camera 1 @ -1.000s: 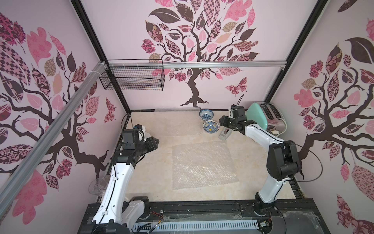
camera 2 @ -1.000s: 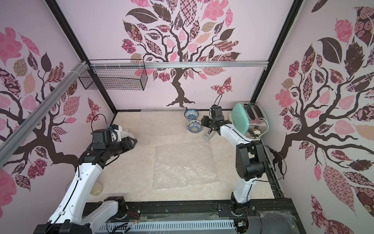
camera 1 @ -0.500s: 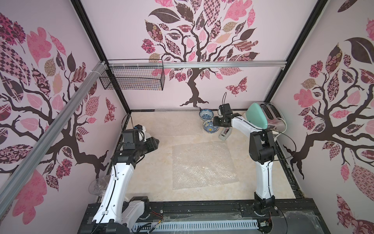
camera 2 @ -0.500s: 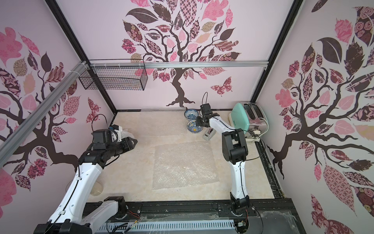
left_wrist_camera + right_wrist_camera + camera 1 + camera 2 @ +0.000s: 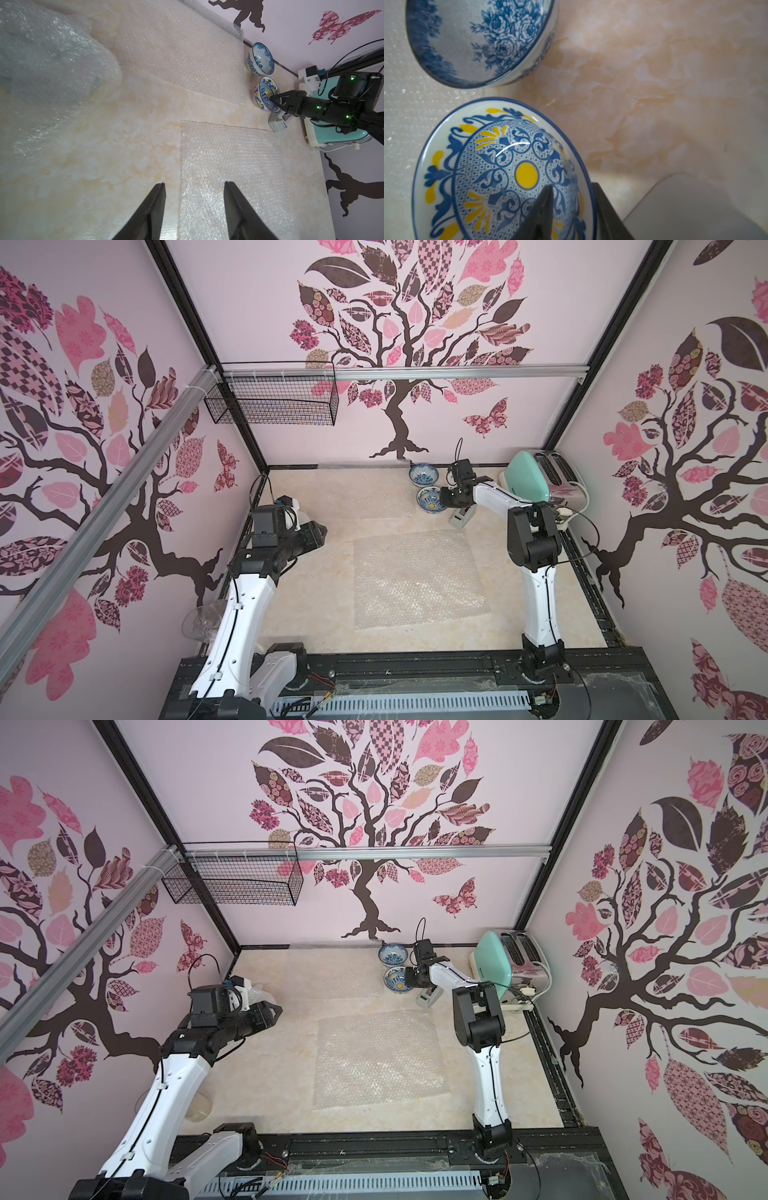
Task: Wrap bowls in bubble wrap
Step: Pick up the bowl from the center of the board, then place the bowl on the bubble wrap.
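Top views: high over near edge, tilted down toward far wall point(image 5: 436, 435); whole table point(image 5: 316, 605) covered, nearly alike. Left wrist: from left side, facing far right across sheet point(image 5: 228, 162). Right wrist: very close over yellow bowl point(image 5: 500, 166) and blue bowl point(image 5: 467, 41), far right. Shared by all views: both bowls.

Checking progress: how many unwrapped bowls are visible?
2: blue floral bowl by the back wall; yellow-accented bowl just in front, at the right pincer. The wrapped bundle may hide another.
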Controlling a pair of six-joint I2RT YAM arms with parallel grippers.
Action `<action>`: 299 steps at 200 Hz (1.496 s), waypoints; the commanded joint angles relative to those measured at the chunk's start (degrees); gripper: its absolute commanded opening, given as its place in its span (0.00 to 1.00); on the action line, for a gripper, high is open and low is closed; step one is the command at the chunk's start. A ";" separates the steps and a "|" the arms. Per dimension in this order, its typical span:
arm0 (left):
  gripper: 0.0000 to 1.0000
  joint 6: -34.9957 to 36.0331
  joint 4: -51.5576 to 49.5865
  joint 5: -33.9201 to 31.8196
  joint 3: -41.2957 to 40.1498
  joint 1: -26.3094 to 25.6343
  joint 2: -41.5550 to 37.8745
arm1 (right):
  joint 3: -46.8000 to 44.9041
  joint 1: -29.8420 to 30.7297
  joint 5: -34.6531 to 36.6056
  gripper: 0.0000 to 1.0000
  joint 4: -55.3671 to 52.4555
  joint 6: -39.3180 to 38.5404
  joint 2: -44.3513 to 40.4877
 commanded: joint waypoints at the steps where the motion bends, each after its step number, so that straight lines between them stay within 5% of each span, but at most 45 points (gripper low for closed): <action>1: 0.51 0.54 0.09 0.17 -0.62 -0.30 0.09 | 1.21 0.07 -3.31 0.23 -0.20 0.42 -0.55; 59: 0.51 0.29 0.12 -0.09 -0.76 -0.45 0.39 | -7.72 0.32 -8.22 0.00 4.79 4.92 -9.27; 108: 0.51 -1.76 0.15 -0.54 -1.19 -0.47 0.09 | -25.06 3.20 -15.63 0.00 10.71 14.89 -26.85; 164: 0.51 -7.37 1.30 2.30 -4.79 -0.46 -0.41 | -45.60 14.11 -12.44 0.00 14.95 18.19 -43.66; 299: 0.52 -17.61 17.31 0.42 -16.56 -3.44 3.29 | -52.30 18.02 -12.55 0.00 18.44 16.49 -39.89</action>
